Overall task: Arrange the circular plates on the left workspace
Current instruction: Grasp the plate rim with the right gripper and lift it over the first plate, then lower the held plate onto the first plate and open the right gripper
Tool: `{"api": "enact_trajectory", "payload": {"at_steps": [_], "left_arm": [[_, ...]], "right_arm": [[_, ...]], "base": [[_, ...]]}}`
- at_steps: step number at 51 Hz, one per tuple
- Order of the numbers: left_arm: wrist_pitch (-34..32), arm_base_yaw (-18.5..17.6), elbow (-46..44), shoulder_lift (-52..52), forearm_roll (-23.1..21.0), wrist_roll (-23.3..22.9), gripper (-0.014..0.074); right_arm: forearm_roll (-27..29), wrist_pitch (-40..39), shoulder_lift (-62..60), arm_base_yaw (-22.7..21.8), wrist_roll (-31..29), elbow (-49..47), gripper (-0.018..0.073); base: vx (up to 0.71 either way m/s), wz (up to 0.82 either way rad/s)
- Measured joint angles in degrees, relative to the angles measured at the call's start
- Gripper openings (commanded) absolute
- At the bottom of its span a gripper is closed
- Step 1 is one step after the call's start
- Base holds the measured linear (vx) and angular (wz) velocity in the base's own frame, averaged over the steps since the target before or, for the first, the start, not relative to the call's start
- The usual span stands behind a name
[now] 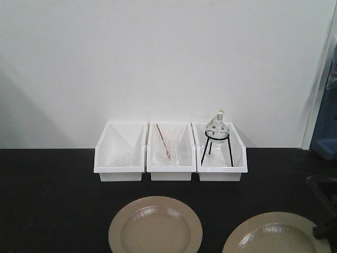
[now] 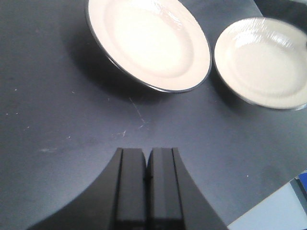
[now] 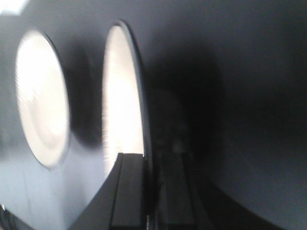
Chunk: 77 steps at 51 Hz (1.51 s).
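The right gripper point(image 3: 151, 160) sits at the rim of the right plate point(image 3: 122, 96). The dark rim edge runs between my two fingers, and they are clamped onto it with no gap on either side. This view is blurred, but the plate is lifted off the surface. The centre plate point(image 3: 41, 96) lies beyond it, apart from it.

The left gripper point(image 2: 147, 167) hangs over bare countertop point(image 2: 48, 120). Its fingers are pressed together with nothing between them. The centre plate lies ahead of it, well clear of the fingertips. The right plate lies farther on, near the centre plate but not touching it.

In the front view, the centre plate lies face up on the matte black surface at the near edge of the frame, and the right plate is held up off it. A dark part of the right arm point(image 1: 322, 211) is just beside the right plate.

Behind the plates, three white bins point(image 1: 169, 158) stand side by side in a row. The middle bin holds a clear glass vessel with a red-and-white rod point(image 1: 163, 141). The right-hand bin holds a round glass flask point(image 1: 217, 126) on a black wire stand point(image 1: 218, 150). A plain white wall point(image 1: 158, 52) rises behind the bins.
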Motion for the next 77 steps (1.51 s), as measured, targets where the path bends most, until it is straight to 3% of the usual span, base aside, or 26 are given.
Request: {"api": "enact_trajectory", "payload": {"at_steps": [17,31,48,59,77], "left_arm": [[-0.11,0.0,0.0,0.0,0.0,0.0,-0.0001],[-1.7,0.0,0.0,0.0,0.0,0.0,-0.0001],[-2.35,0.0,0.0,0.0,0.0,0.0,-0.0001],[-2.15,0.0,0.0,0.0,0.0,0.0,-0.0001],[-1.98,0.0,0.0,0.0,0.0,0.0,-0.0001]], "right_arm": [[13.82,-1.08,-0.48,0.0,0.53,-0.97,-0.0002],[19.05,-1.58,-0.48,1.44,0.35,-0.97,-0.0002],[23.99,-2.26,-0.48,13.82,-1.5,-0.97,-0.0002],[25.47,-7.06,-0.14,22.99,-1.99,-0.97,-0.0002],[30.3,-12.62,6.38,31.97,-4.9,-0.97,-0.0002]], "base": [[0.0,0.0],[0.0,0.0],[0.0,0.0],[0.0,0.0],[0.0,0.0]]}}
